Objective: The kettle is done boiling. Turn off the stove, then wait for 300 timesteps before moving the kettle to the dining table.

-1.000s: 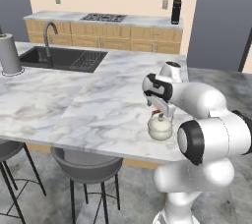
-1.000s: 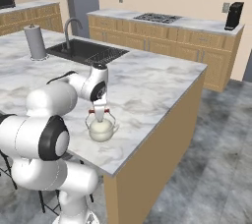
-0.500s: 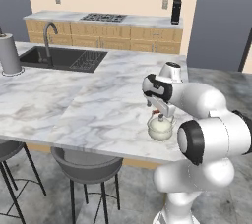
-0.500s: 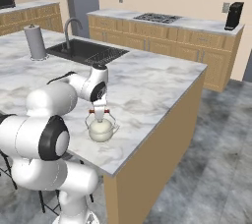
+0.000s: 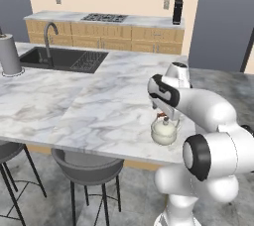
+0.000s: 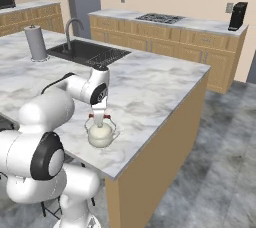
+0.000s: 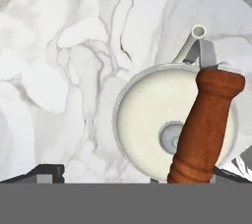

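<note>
The gripper hangs directly over the kettle, jaws spread wide and holding nothing; the wooden handle bar passes under the hand. The kettle sits upright on the dining table, close to the table's near edge, with the stove well apart on the far counter. To finish cleanly, I'd say lift straight up off the handle so no finger catches it and tips the kettle toward the edge.

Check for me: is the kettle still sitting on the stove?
No, the kettle stands on the marbled dining table, while the stove lies on the far counter.
</note>
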Tool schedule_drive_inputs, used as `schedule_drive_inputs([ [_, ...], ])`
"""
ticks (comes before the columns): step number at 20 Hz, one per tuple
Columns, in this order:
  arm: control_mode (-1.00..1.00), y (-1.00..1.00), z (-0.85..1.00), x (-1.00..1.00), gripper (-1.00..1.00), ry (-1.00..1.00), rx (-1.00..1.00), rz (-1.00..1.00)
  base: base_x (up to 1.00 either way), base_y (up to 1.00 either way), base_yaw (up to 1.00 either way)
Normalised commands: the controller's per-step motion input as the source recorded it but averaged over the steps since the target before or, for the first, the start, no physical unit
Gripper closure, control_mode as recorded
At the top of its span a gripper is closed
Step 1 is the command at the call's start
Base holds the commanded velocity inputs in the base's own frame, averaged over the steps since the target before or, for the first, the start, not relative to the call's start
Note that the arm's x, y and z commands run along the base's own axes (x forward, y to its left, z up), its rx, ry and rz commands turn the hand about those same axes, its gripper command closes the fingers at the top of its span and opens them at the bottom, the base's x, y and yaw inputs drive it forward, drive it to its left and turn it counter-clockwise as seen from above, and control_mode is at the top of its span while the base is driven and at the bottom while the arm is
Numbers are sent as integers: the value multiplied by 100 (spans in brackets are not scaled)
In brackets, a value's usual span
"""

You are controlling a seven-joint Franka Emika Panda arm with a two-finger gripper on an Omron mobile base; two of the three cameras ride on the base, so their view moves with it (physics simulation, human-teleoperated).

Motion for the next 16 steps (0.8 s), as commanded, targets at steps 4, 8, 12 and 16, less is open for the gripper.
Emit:
schedule_drive_inputs([
  [4, -100, -5, 18, -33, -100, 6, 0, -8, 0, 0, 0],
  [8, -100, 0, 5, -5, -100, 10, 0, -3, 0, 0, 0],
  [12, -100, 0, 0, 52, -100, 20, 0, 0, 0, 0, 0],
  [16, -100, 0, 0, 100, -100, 12, 0, 0, 0, 0, 0],
])
